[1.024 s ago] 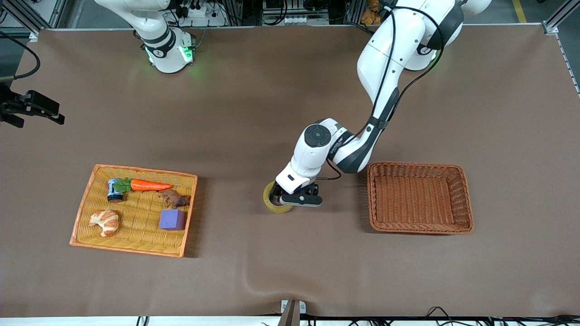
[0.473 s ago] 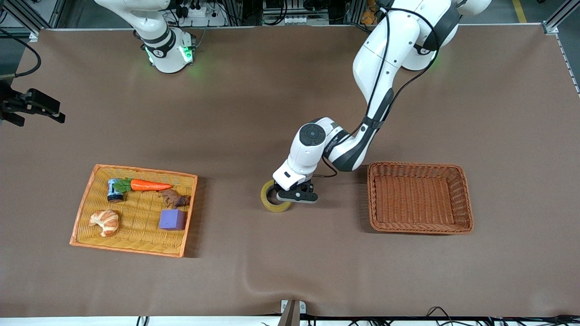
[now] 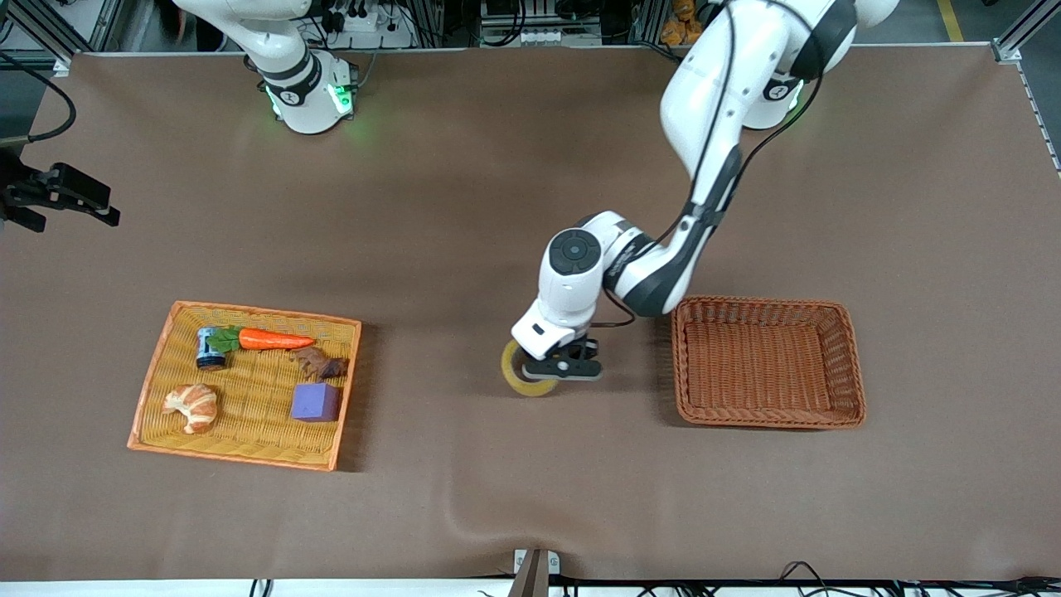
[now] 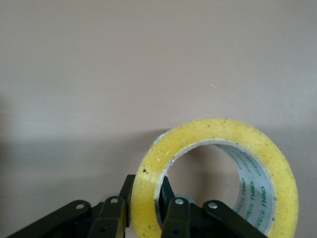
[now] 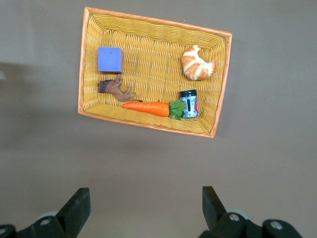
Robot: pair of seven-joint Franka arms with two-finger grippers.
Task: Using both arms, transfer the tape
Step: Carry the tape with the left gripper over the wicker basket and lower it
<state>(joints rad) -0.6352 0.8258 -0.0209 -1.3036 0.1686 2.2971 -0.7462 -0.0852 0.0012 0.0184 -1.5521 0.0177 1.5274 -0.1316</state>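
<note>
The tape (image 3: 512,377) is a yellowish ring with a grey inner core. My left gripper (image 3: 554,369) is shut on its wall and holds it low over the middle of the table, close to the brown wicker basket (image 3: 854,365). In the left wrist view the tape (image 4: 213,131) stands tilted, its wall pinched by the left gripper (image 4: 146,191), one finger inside the ring and one outside. My right gripper (image 3: 99,207) is open and empty, high up at the right arm's end of the table. In the right wrist view the right gripper (image 5: 146,203) is over bare table beside the yellow basket.
The yellow wicker basket (image 3: 157,365) holds a purple cube (image 3: 315,401), a croissant (image 3: 192,405), a carrot (image 3: 273,339), a small can (image 3: 209,347) and a brown toy (image 3: 319,363). It also shows in the right wrist view (image 5: 153,20). The brown basket holds nothing.
My left gripper has moved with the tape a short way toward the brown basket. The right gripper has stayed where it was.
</note>
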